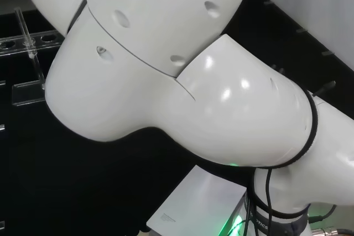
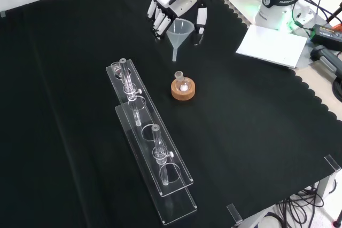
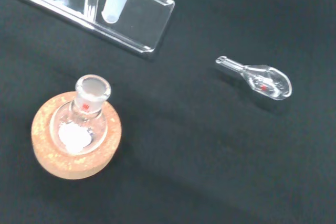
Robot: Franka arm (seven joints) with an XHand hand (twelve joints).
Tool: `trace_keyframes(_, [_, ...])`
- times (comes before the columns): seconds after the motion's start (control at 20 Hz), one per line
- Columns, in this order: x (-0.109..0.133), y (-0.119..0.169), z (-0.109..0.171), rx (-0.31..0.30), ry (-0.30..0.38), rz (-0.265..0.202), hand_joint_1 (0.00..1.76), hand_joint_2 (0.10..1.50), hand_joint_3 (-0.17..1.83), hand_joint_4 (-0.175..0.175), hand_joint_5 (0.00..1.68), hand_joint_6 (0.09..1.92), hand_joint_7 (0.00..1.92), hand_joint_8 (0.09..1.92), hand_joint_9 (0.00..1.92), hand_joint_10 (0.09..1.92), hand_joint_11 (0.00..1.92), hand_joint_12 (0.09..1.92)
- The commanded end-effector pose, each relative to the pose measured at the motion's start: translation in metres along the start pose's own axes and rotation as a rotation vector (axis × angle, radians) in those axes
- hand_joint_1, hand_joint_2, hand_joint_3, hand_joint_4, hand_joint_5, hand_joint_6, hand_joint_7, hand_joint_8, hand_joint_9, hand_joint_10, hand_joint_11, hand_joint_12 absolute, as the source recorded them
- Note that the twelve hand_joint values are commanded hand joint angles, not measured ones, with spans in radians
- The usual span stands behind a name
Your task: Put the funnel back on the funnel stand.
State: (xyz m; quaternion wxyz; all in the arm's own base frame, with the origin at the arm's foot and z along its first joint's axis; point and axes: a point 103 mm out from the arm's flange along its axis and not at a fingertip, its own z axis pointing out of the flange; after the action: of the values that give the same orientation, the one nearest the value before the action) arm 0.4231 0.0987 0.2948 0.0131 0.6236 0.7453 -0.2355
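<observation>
In the front view the hand (image 2: 176,1) hangs at the top of the cloth, its fingers and thumb curled round the rim of a clear funnel (image 2: 180,29). The funnel is upright, its stem pointing down, above and behind the flask. The wrist view shows the funnel's stem (image 3: 113,3) close up. The long clear funnel stand (image 2: 150,134), with two upright posts, lies nearer and to the left in the front view; its end (image 3: 137,20) appears past the stem in the wrist view and its far part (image 1: 27,42) at the head view's left.
A small round flask (image 2: 183,83) with white powder sits on a cork ring (image 2: 183,90) between hand and stand. A little glass scoop (image 3: 261,80) lies on the cloth near the flask (image 3: 84,119). A white box (image 2: 272,44) and cables lie at the right edge.
</observation>
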Motion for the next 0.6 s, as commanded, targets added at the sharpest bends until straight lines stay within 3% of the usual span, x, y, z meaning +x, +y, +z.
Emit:
trace_keyframes(0.05, [-0.022,0.002,-0.013,0.031,-0.004,0.045,0.65,0.84,0.37,-0.054,0.58,0.65,0.71,0.67,1.28,0.31,0.85,1.1])
trace_keyframes(0.6, [-0.063,0.028,-0.059,-0.011,-0.008,0.086,0.65,0.83,0.38,-0.051,0.58,0.65,0.71,0.67,1.27,0.3,0.84,1.1])
